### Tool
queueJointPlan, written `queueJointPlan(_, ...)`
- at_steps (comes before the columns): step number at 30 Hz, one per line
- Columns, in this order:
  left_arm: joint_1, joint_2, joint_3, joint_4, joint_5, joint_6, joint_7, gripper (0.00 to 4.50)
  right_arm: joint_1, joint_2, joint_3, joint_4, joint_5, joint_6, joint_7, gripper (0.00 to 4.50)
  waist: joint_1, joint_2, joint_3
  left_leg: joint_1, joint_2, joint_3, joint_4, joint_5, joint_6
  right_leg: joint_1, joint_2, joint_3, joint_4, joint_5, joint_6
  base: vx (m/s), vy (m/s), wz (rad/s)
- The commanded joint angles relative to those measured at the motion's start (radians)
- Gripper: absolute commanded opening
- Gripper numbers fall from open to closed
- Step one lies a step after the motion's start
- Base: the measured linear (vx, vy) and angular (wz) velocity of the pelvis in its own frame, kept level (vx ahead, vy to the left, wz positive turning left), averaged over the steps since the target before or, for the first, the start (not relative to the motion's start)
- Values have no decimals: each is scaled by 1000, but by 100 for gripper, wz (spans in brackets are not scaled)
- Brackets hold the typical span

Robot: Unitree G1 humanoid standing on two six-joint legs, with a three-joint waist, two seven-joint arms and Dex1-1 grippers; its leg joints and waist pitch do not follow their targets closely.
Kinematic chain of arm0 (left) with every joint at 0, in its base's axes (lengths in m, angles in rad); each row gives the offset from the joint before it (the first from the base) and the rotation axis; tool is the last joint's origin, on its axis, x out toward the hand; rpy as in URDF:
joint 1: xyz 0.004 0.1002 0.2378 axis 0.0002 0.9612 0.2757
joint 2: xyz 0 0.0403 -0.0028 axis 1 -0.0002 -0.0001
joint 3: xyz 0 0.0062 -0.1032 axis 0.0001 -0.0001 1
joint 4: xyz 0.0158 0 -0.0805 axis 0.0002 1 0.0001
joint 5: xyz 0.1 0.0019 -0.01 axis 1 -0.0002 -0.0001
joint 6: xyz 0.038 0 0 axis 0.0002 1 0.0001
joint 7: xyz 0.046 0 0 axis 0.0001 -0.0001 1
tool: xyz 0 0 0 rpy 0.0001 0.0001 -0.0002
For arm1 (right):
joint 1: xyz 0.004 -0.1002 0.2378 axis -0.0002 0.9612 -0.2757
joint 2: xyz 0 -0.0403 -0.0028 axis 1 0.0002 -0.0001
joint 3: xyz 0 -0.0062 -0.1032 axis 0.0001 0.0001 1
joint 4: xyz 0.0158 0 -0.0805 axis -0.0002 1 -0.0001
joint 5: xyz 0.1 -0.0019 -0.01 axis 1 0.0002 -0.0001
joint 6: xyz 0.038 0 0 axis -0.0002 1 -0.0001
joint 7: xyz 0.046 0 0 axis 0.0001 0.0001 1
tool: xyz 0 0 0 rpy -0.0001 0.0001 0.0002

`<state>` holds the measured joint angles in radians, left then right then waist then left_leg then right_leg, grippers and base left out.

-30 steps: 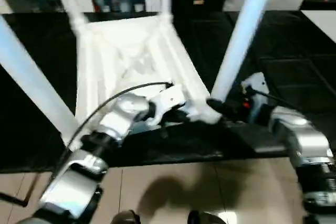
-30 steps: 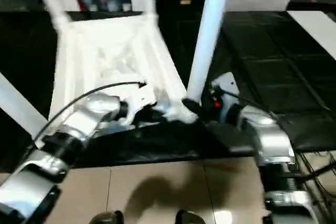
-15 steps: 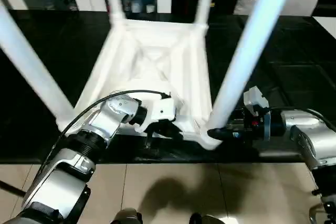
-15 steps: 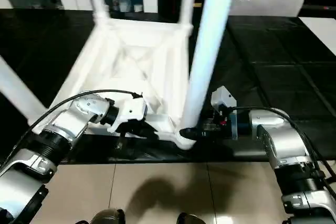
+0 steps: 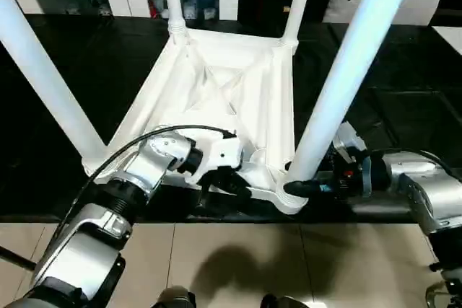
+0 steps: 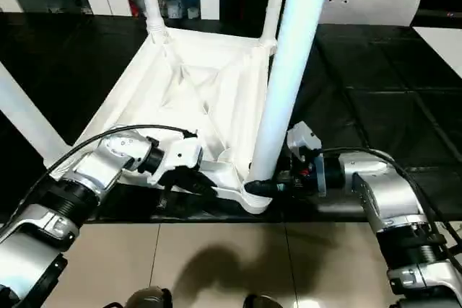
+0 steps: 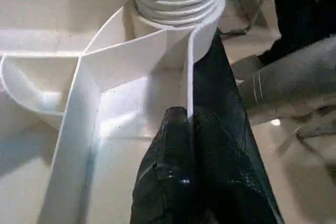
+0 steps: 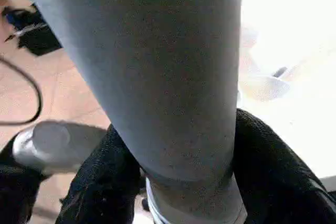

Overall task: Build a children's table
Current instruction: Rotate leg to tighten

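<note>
The children's table [image 5: 224,99] lies upside down on the black table [image 5: 404,106], ribbed underside up, with four white legs rising from its corner sockets. The relation that matters is at the near right corner: the leg [image 5: 346,77] there stands with its long axis upright, tilting slightly away, and its base sits directly between the fingers of the right gripper [image 5: 299,187], which reaches in level from the right. In the right wrist view the two black fingers [image 8: 105,182] are seen wrapped on either side of the leg's lower end, just above the threaded collar, so the leg is judged to be grasped, or very nearly so. The left gripper [image 5: 227,185] is clenched on a thin upright rib of the tabletop [image 7: 187,72] just beside that same socket, steadying the piece. The right arm is thus the one placed to turn or press the leg home; the left only braces.

Compared with a second ago, the right gripper's fingers have been drawn in around the leg, and the head camera's view has swung slightly sideways.
</note>
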<state>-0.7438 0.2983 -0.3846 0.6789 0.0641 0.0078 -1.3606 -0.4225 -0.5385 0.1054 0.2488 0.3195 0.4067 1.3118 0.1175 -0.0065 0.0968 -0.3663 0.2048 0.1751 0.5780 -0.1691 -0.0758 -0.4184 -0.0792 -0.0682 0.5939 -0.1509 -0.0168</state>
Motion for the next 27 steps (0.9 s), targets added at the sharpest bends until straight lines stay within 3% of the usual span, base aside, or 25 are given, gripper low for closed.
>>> queueJointPlan(1,-16,-54,9,18,4,88,104,0,-18,62,-35,-10,14,77,-155,212,-8,-15,-69,8,18,2,-61,-207,48,56,-61,39,-80,-392,-193,0,0,0)
queueJointPlan(3,-31,-85,33,38,13,137,203,0,-34,117,-51,7,-29,89,-292,211,-17,-16,-62,8,11,-2,-64,-244,24,53,-60,34,-92,-510,-146,-70,-6,-5)
queueJointPlan(5,-45,-118,55,59,20,172,299,0,-51,166,-70,30,-65,106,-415,210,-38,-17,-56,3,7,-9,-69,-269,10,52,-59,28,-107,-603,-91,-58,9,-8)
queueJointPlan(8,-61,-168,86,84,18,222,414,0,-73,226,-93,68,-116,101,-585,208,-60,-18,-58,-1,5,-12,-70,-275,5,52,-58,21,-112,-599,-83,0,0,0)
queueJointPlan(10,-77,-228,121,108,9,264,524,0,-101,299,-135,112,-134,113,-759,208,-68,-16,-61,-1,5,-11,-71,-255,15,53,-57,22,-110,-537,-99,0,0,0)
queueJointPlan(12,-92,-281,145,125,8,282,604,0,-127,363,-166,153,-152,94,-894,208,-77,-13,-63,6,2,-8,-68,-266,25,48,-54,25,-111,-505,-119,0,0,0)
queueJointPlan(15,-98,-292,137,122,14,265,608,0,-139,389,-170,176,-149,38,-893,270,-76,-10,-61,6,4,-6,-70,-264,48,49,-52,29,-108,-442,-139,0,0,0)
queueJointPlan(17,-97,-286,131,120,20,254,601,0,-139,395,-174,175,-139,36,-877,276,-75,-12,-64,4,5,-4,-69,-244,60,52,-52,31,-103,-391,-155,0,0,0)
queueJointPlan(19,-89,-270,116,111,29,227,581,0,-126,386,-169,156,-134,28,-840,296,-72,-12,-66,3,8,-1,-68,-213,76,56,-50,34,-93,-315,-186,0,0,0)
queueJointPlan(25,-63,-205,88,115,54,133,506,0,-94,278,-161,128,-115,2,-688,362,-66,-13,-69,-3,8,1,-65,-161,96,65,-53,35,-87,-265,-198,0,0,0)
queueJointPlan(27,-58,-188,76,115,60,111,477,0,-90,247,-155,126,-107,-14,-638,362,-65,-12,-68,-2,9,2,-65,-153,102,65,-51,34,-86,-249,-208,0,0,0)
